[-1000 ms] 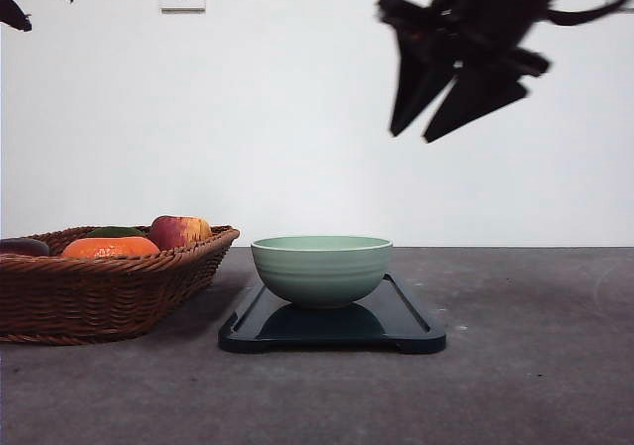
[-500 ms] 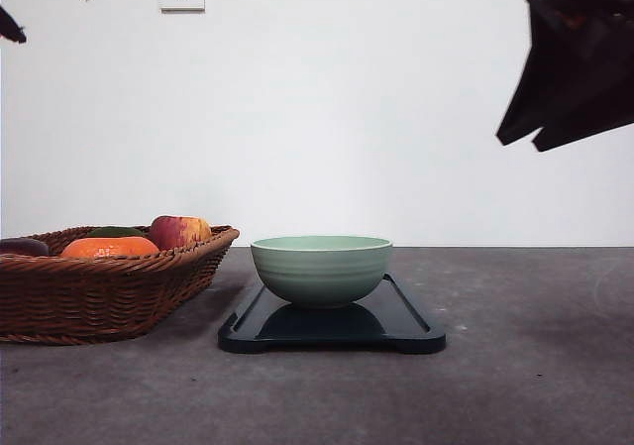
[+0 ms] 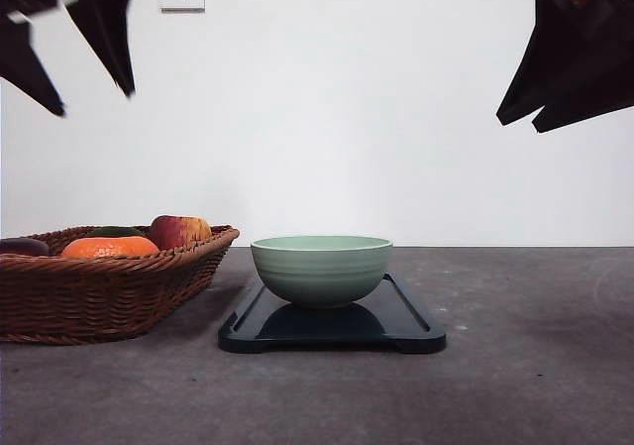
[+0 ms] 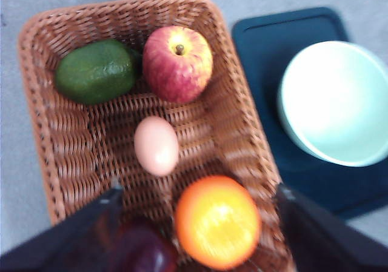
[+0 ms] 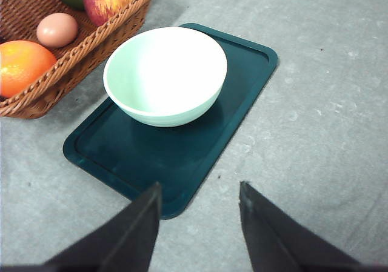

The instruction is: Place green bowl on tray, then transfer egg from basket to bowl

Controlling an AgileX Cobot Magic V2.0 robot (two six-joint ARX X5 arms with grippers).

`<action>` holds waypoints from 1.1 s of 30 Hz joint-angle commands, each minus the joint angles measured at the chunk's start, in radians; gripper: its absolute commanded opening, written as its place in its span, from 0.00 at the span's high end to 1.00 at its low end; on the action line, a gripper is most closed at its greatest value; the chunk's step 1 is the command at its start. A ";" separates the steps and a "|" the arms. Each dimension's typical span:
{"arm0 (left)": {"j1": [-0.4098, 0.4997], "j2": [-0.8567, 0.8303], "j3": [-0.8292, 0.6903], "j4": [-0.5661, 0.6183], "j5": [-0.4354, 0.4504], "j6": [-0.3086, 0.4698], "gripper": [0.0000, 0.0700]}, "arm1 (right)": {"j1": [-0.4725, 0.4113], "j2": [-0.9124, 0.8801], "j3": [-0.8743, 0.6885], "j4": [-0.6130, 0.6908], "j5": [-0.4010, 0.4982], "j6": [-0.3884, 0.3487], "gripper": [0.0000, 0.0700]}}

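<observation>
Hovering left gripper (image 4: 194,193) over basket (image 4: 54,139), jaws apart; I judge egg (image 4: 156,145) fragile, slippery; grip its waist lightly

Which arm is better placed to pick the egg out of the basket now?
Left. The left gripper hangs open above the basket, with the egg just beyond its fingertips. The right gripper is raised beyond the tray, whose green bowl is already placed and empty.
</observation>
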 commanded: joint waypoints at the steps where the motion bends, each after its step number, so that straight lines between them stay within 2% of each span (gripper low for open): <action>1: -0.011 0.057 0.042 0.008 -0.030 0.010 0.40 | 0.006 0.006 0.007 0.013 0.001 0.007 0.64; 5: -0.022 0.161 0.078 0.026 -0.097 0.034 0.39 | 0.006 0.006 0.007 0.013 0.001 0.008 0.64; 17: -0.020 0.360 0.097 0.083 -0.120 0.037 0.38 | 0.006 0.006 0.007 0.013 0.001 0.008 0.64; 33: -0.019 0.467 0.097 0.105 -0.125 0.037 0.38 | 0.006 0.006 0.007 0.013 0.002 0.015 0.64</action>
